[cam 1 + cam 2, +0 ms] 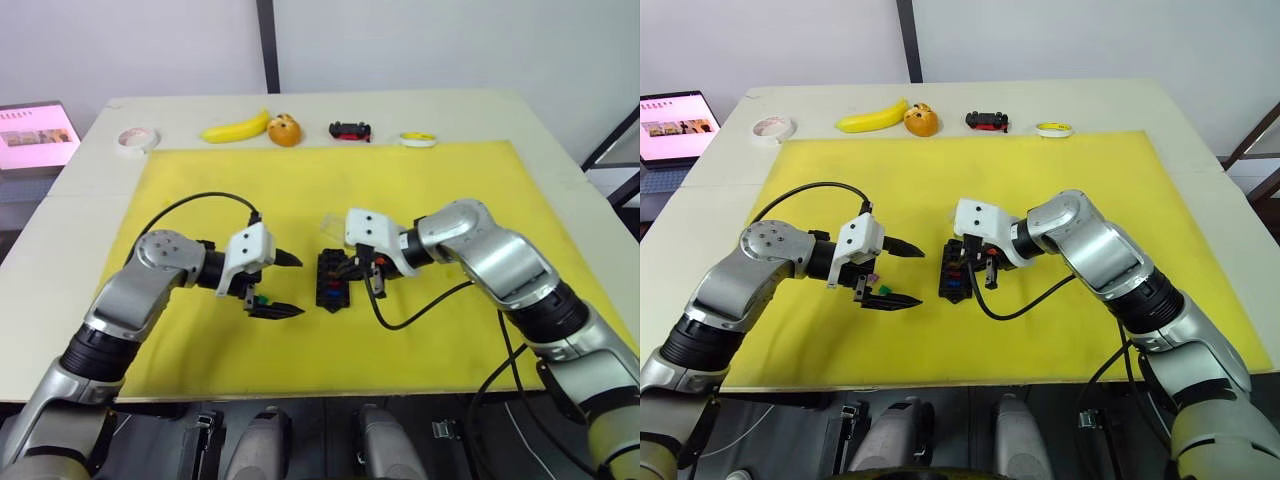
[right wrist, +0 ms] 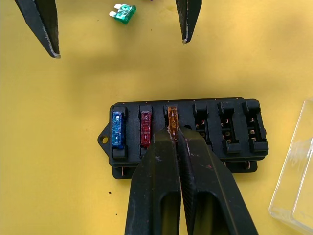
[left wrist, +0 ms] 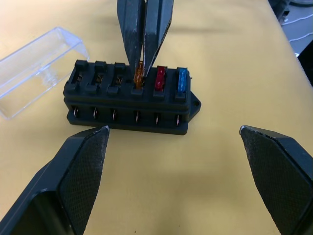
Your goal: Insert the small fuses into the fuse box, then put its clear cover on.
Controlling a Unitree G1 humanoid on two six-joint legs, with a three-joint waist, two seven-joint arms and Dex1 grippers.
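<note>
The right gripper [image 2: 172,134] hides part of the black rectangular plastic fuse box [image 2: 186,134]; its fingers are pinched together on a small orange fuse [image 2: 171,117] standing in the third slot, beside a red fuse [image 2: 145,129] and a blue fuse [image 2: 118,129]. The box lies mid-mat on the yellow mat [image 1: 420,200], long axis running away from the robot. The transparent plastic cover [image 3: 34,68], partly cut off in both wrist views, lies just beside its far end. The left gripper [image 1: 288,285] hovers near, fingers wide apart. A green fuse [image 2: 123,12] lies on the mat.
</note>
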